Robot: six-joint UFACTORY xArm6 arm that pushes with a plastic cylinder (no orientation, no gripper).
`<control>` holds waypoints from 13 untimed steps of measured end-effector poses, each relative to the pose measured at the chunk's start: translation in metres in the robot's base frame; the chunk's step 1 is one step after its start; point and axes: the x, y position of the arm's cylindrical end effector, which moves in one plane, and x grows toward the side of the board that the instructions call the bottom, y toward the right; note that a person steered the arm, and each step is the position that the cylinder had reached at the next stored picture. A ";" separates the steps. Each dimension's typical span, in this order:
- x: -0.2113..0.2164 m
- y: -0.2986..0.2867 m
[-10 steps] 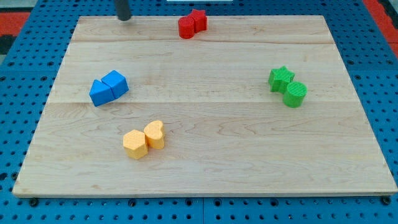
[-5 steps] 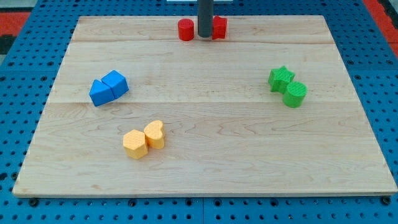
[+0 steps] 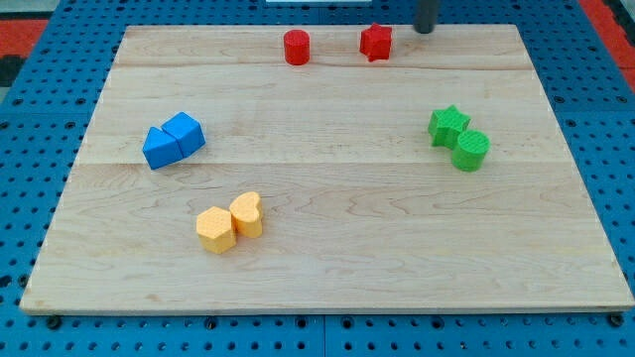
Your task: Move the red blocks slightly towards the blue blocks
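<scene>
- The rod's tip [image 3: 425, 30] is sitting at the view's top edge of the wooden board [image 3: 327, 258], just to the right of the red star block [image 3: 375, 43] and not touching it; the arm carries no gripper, so no open or closed state is showing.
- The red star block is lying near the board's top edge, right of centre, while the red cylinder [image 3: 296, 48] is standing to its left along the same edge (a clear gap of bare wood is separating the two).
- The two blue blocks [image 3: 173, 140] are resting pressed together on the view's left side of the board, well apart from both red pieces and lower in the view; their shapes look wedge-like, though the exact form is hard to tell.
- The green star block [image 3: 448, 126] and the green cylinder [image 3: 471, 151] are touching each other on the view's right side.
- The two yellow blocks [image 3: 229, 222] are sitting side by side toward the view's bottom left, below the blue pair; one looks hexagonal, the other heart-like.
- The board is lying on a blue perforated surface [image 3: 40, 109].
</scene>
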 end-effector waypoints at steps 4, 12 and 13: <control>0.019 -0.081; 0.030 -0.225; 0.051 -0.231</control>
